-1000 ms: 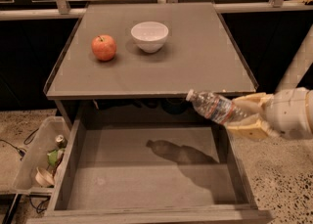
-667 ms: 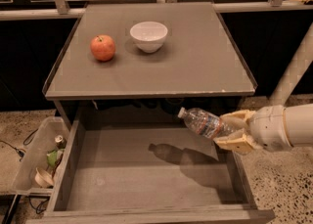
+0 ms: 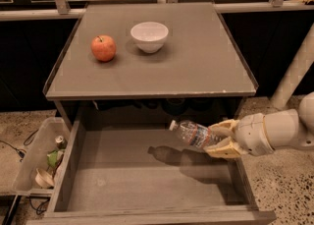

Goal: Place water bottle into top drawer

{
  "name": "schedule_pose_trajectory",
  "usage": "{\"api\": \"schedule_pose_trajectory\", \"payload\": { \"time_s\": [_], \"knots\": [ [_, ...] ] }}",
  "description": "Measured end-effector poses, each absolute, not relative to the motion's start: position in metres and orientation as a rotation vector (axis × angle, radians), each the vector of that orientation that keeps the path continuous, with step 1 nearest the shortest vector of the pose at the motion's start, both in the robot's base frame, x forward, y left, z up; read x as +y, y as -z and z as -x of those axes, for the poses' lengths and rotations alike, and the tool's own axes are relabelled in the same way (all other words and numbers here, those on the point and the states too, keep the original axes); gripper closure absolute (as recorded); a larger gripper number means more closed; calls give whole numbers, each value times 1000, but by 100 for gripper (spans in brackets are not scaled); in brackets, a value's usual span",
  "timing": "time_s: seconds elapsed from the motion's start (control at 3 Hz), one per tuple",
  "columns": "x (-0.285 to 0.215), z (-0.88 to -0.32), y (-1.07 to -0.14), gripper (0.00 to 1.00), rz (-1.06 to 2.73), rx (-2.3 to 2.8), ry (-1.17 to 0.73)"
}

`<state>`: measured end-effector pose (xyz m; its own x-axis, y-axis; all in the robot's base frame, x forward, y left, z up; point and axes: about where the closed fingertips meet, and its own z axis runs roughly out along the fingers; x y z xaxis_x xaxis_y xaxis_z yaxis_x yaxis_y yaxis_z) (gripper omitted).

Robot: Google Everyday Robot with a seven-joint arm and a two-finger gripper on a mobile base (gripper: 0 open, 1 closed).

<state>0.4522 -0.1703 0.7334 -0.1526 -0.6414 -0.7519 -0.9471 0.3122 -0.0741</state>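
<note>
The gripper [image 3: 220, 139] is over the top drawer [image 3: 122, 189], nr its right edge and closer to the back edge than the front. Its two yellowish fingers [image 3: 223, 126] are clenched on the base end of the water bottle [image 3: 192, 133], one above, one below. The bottle is almost horizontal in the air, w/ the white cap pointing toward the drawer's back-left corner and a bit up. It does not touch the drawer bottom, and its shadow falls on the bare bottom below. The white arm [image 3: 279, 130] comes in across the right edge. The drawer stands open under the front edge of the grey table [image 3: 196, 71]. On the table an apple [image 3: 103, 48] sits nr the left edge, w/ a white bowl [image 3: 149, 36] just beside it. A plastic bin [image 3: 29, 162] w/ trash stands by the drawer's left edge.
</note>
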Motion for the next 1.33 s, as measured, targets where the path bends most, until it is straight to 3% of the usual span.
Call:
{"api": "schedule_pose_trajectory", "payload": {
  "time_s": [1.33],
  "knots": [
    [-99, -429, -627, 100, 1590, 1927, -689]
  ]
}}
